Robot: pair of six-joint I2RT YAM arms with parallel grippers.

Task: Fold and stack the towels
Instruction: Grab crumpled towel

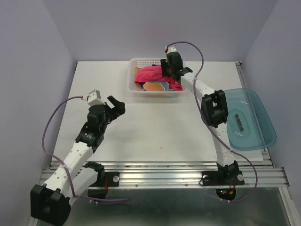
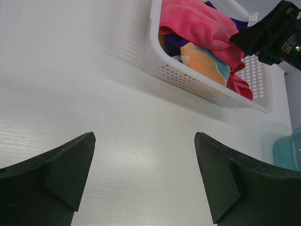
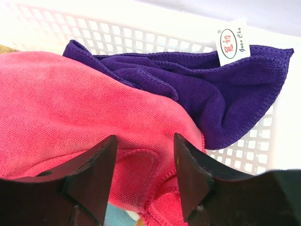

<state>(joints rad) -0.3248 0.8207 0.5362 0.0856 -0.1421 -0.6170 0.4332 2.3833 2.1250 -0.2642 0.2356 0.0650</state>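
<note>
The three towels are bunched inside the basket (image 2: 188,77): pink towel (image 3: 70,103) uppermost, purple towel (image 3: 211,94) against one wall, orange towel (image 2: 202,61) largely buried. The right hand (image 3: 145,141) is held unclenched astride a pink fold, presumably to lift it first. The left hand (image 2: 145,136) is parked released, empty, before the basket.

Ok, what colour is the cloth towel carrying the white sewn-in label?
Dark purple. That soft cloth towel shows best in the right wrist view.
</note>
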